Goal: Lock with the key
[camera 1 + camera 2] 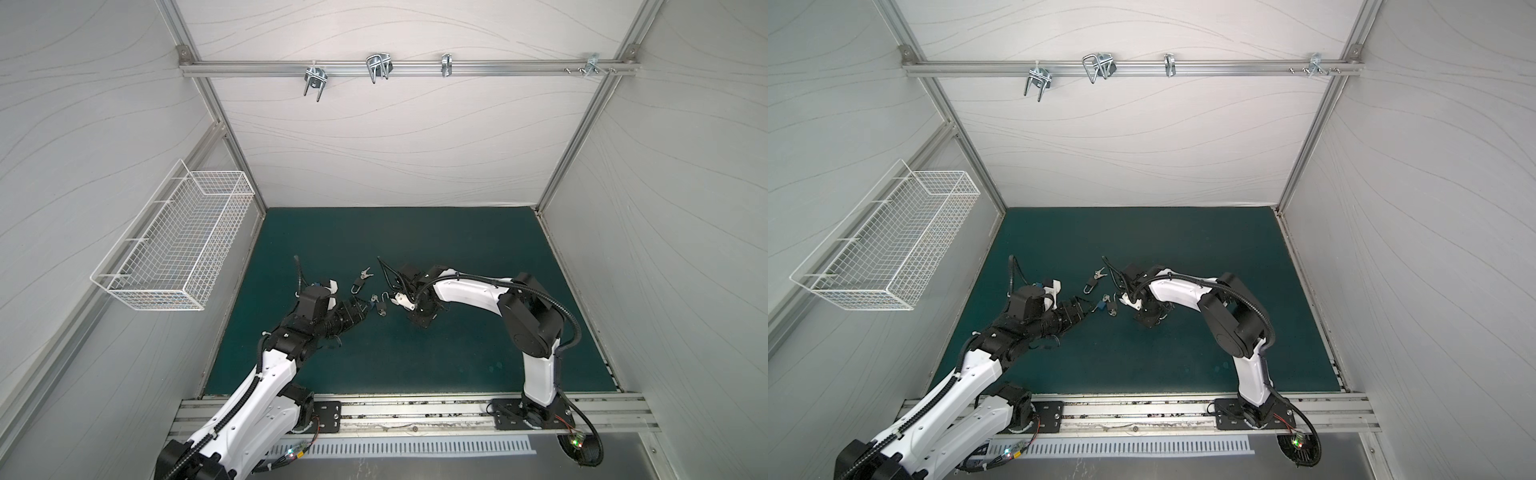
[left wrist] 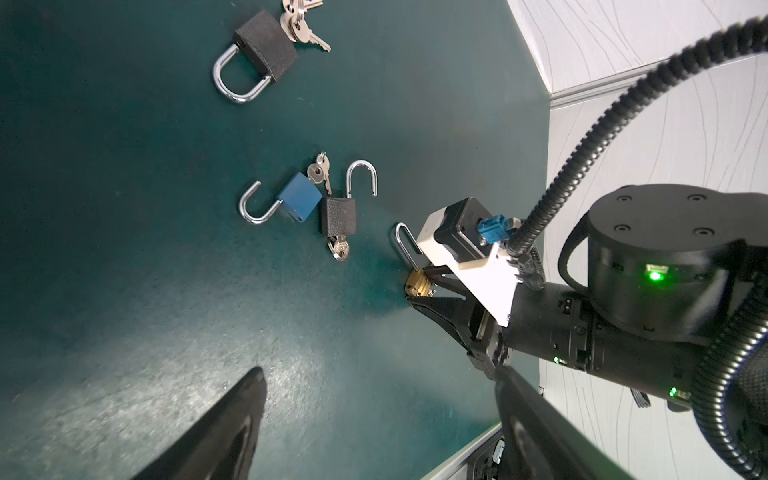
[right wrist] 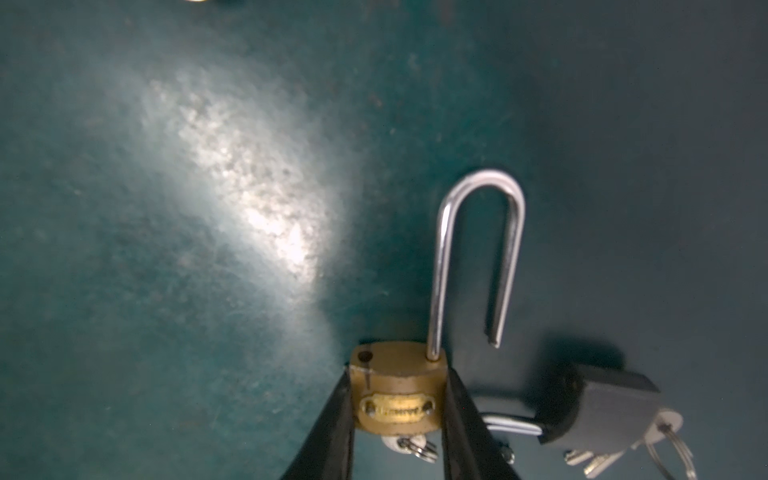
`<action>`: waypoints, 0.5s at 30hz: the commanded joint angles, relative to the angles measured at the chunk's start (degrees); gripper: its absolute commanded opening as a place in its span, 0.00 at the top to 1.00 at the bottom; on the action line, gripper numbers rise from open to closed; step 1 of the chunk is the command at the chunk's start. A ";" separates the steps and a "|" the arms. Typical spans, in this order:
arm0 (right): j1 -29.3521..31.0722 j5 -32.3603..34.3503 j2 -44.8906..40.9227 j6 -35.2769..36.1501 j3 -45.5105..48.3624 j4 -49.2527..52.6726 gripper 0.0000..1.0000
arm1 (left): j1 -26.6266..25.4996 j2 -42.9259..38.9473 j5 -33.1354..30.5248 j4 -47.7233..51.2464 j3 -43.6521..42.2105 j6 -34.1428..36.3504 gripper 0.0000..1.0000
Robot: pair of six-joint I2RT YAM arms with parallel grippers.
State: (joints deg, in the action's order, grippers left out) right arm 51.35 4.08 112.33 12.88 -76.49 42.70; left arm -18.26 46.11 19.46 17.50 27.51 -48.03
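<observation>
Dark teal tabletop mat point(image 1: 374, 353), mottled by pale glare, fills the lower centre of both top views. Brass-yellow metal padlock point(image 3: 397, 390) with bright silver shackle; blue rectangular padlock point(image 2: 299, 202); black pebble-textured padlock point(image 2: 338, 216); second black padlock point(image 2: 266, 45); silver keys point(image 2: 300, 30). White wire-grid basket point(image 1: 174, 249), left of frame. Pale grey wall panels point(image 1: 395, 145), upper frame, bear thin dark wavy lines. Robot arms point(image 1: 465, 291): white and black.
</observation>
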 commanded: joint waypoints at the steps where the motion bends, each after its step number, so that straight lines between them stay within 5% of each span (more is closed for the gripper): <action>1: 0.86 0.09 0.61 -0.59 2.52 -1.34 0.77 | 0.55 -1.15 -1.36 1.11 1.16 0.42 0.13; 15: 0.29 -7.76 -22.22 -9.05 9.63 -7.61 0.91 | 1.48 -1.74 -4.20 8.11 14.18 8.40 0.11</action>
State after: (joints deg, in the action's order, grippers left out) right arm 51.66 -0.05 95.66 6.83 -68.31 37.76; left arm -17.08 45.21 16.36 24.16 38.20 -42.96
